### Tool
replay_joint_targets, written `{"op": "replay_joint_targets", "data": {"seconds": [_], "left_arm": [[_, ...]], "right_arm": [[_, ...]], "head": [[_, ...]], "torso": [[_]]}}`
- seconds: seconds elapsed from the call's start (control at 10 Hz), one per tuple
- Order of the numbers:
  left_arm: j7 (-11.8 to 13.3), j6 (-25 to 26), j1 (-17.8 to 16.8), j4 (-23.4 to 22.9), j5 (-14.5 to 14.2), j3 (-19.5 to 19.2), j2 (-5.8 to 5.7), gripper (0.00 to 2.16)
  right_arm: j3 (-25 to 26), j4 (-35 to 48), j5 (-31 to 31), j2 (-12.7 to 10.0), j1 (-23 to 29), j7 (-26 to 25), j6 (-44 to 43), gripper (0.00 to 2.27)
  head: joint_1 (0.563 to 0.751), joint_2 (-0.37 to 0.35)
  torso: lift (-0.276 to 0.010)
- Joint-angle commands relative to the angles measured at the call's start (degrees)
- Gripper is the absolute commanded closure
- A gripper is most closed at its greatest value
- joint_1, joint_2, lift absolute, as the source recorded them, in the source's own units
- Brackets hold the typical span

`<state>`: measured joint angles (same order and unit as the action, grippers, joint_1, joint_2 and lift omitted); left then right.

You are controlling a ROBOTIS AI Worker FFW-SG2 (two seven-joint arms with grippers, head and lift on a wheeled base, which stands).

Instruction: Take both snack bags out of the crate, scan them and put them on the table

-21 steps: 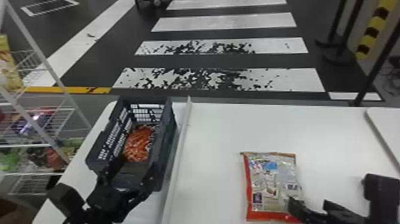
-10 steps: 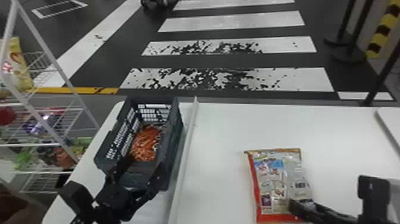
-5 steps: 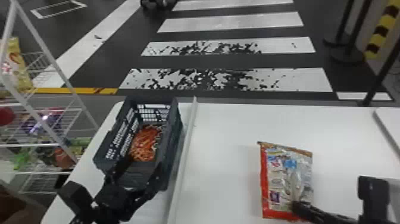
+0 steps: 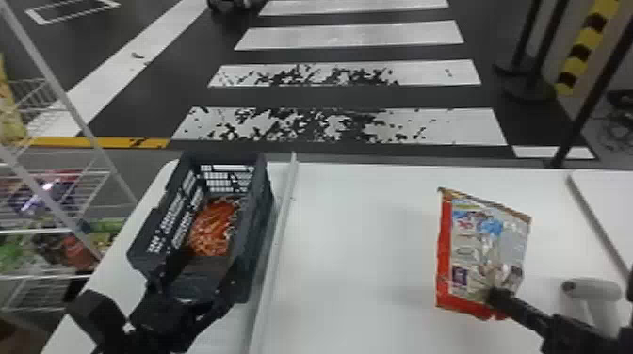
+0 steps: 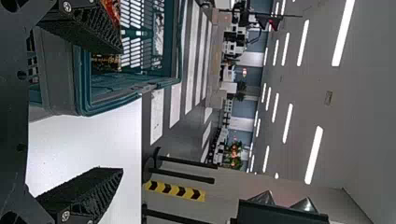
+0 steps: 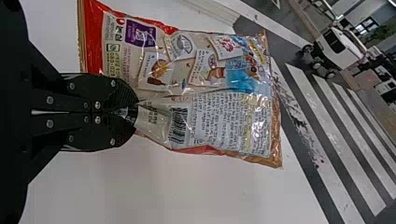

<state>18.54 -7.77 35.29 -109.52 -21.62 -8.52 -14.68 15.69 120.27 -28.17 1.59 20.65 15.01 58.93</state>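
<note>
- Fingers of the right gripper (image 4: 498, 294): clamped on what?
- On a snack bag (image 4: 475, 249), pinched right where the back puckers.
- Looks like what?
- Like a flat pouch, mostly forward of the fingertips and tilted over the table (image 4: 358, 263). Red along one side and the near end, brownish at the far edge, with a blue patch and small printed pictures between. Also a purple square near the red, and a barcode (image 6: 178, 125) just beyond the fingertips, followed by dense small print.
- And the arm's pose?
- Reaching in from the bottom right corner of the head view, with fingers aimed forward and leftward.
- What of the left gripper (image 4: 195, 282)?
- Held over the near end of the crate (image 4: 252, 235), with fingers spread wide and nothing between them. In from the bottom edge, pointing forward.
- Anything farther ahead of those fingers?
- Yes, inside the crate: an orange item (image 4: 212, 230), partly shaded.
- And materials?
- Glossy, crinkled film on the bag, creased hardest by the grip. Stiff dark plastic for the crate, slotted along the walls, rounded at the rim. Matt black for the left fingers, ridged on the inner faces. Smooth white for the table.
- Beside the right fingers?
- To their right, a pale scanner (image 4: 591, 288), rounded at the head.
</note>
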Motion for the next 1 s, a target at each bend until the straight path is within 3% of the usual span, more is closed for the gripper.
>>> {"op": "replay_joint_targets", "data": {"seconds": [0.0, 0.2, 0.4, 0.6, 0.9], "left_arm": [[0.0, 0.0, 0.2, -0.3, 0.0, -0.1, 0.00, 0.10], [0.0, 0.0, 0.3, -0.4, 0.0, -0.1, -0.35, 0.10], [0.0, 0.0, 0.2, -0.4, 0.0, 0.2, -0.35, 0.10], [0.0, 0.0, 0.1, -0.3, 0.0, -0.1, -0.35, 0.10], [0.0, 0.2, 0.1, -0.3, 0.0, -0.2, -0.35, 0.10]], "right_arm": [[5.5, 1.6, -2.1, -0.1, -0.3, -0.7, 0.1, 2.26], [13.8, 1.5, -4.7, 0.0, -1.7, -3.1, -1.1, 2.26], [19.2, -0.9, -4.4, 0.3, -3.0, -7.1, -5.9, 2.26], [21.7, -5.6, -3.6, 0.5, -4.1, -13.6, -14.3, 2.26], [26.1, -15.9, -0.3, 0.6, -8.5, -18.1, -22.4, 2.26]], "head": [[0.695, 0.111], [0.695, 0.046], [0.695, -0.071], [0.695, -0.200], [0.695, -0.324]], "torso": [[-0.092], [-0.092], [-0.092], [-0.092], [-0.092]]}}
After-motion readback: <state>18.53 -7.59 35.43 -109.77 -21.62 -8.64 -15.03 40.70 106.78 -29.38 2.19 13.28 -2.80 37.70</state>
